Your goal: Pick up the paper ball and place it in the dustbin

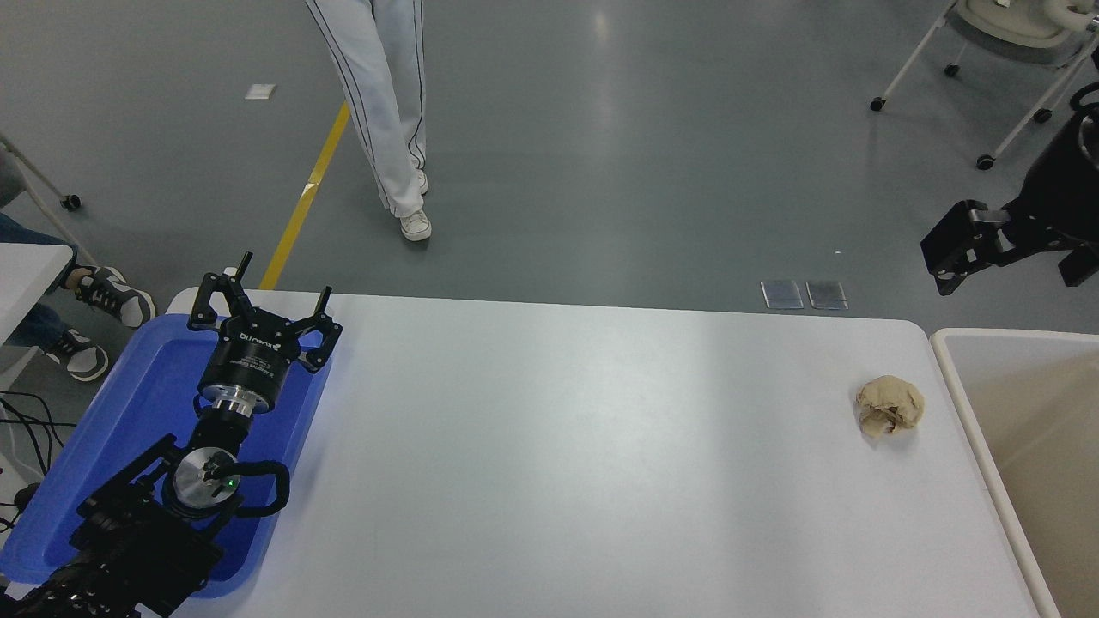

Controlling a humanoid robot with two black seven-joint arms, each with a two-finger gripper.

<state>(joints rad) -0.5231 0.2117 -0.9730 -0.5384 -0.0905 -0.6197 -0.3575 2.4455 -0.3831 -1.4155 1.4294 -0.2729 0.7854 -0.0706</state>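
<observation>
The paper ball, a wrinkled tan wad, lies on the white table near its right edge. The dustbin, cream with a thick pale rim, stands just right of the table, only partly in view. My right gripper hangs in the air at the right edge, above and beyond the table's far corner, well apart from the ball; its jaws are too dark to make out. My left gripper is parked open and empty over the blue tray at the lower left.
A shallow blue tray lies on the table's left end under the left arm. A person in white trousers stands on the floor beyond the table. A seated person's shoes are at the far left. A wheeled frame stands at the top right.
</observation>
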